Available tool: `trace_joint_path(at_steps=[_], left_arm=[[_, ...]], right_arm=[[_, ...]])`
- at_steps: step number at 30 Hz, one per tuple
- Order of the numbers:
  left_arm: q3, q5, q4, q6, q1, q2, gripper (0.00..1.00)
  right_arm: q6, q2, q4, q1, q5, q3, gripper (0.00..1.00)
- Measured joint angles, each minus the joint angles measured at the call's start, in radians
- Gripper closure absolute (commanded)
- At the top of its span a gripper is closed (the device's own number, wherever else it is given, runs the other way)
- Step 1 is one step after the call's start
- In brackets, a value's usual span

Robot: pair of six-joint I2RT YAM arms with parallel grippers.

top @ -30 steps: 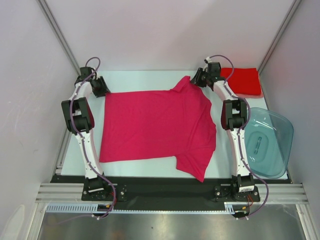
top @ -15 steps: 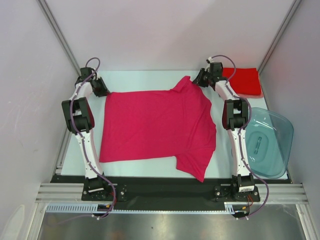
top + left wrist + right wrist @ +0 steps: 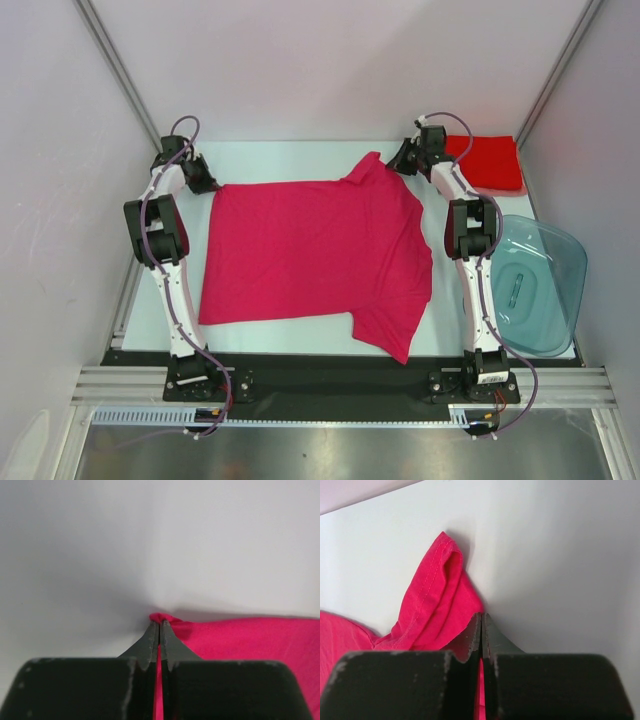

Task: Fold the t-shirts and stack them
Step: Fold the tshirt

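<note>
**Paired pinches on the far edge of a spread t-shirt, set up for a first fold**

Nearest the arm bases, the near sleeve [image 3: 385, 338] of the magenta t-shirt [image 3: 310, 250] trails toward the front of the bench [image 3: 290, 158]. The body of the shirt lies flat, with the hem to the left and the sleeves to the right. This puts one end of the shirt within reach of each arm.

Beside the right arm stands a translucent tub [image 3: 545, 290]. It sits apart from the cloth and appears to play no part in this step.

At the far edge, the left pincer [image 3: 159, 625] is pressed together on the far hem corner. A small nub of magenta cloth bunches at its tips. The right pincer [image 3: 481, 616] is likewise pressed together, and it pinches the cloth at the base of the far sleeve [image 3: 437, 590], which puckers up beside the tips.

Gripping both far ends at once probably prepares the arms to carry that edge over toward the near side. Keeping the edge taut between them would let the crease fall straight. Each grip holds little cloth, so a hard pull could slip it free.

Farthest back, in the right corner just beyond the right pincer, the red t-shirt [image 3: 490, 160] lies folded into a neat rectangle. It is likely the base of the stack, which suggests the task is about half done.
</note>
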Motion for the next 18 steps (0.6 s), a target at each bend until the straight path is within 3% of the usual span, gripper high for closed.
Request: trace_joint_path(at_steps=[18], left_arm=[[-0.092,0.006,0.007,-0.044,0.006,-0.062,1.0]], right_arm=[[0.081,-0.023,-0.066,-0.036,0.013,0.0,1.0]])
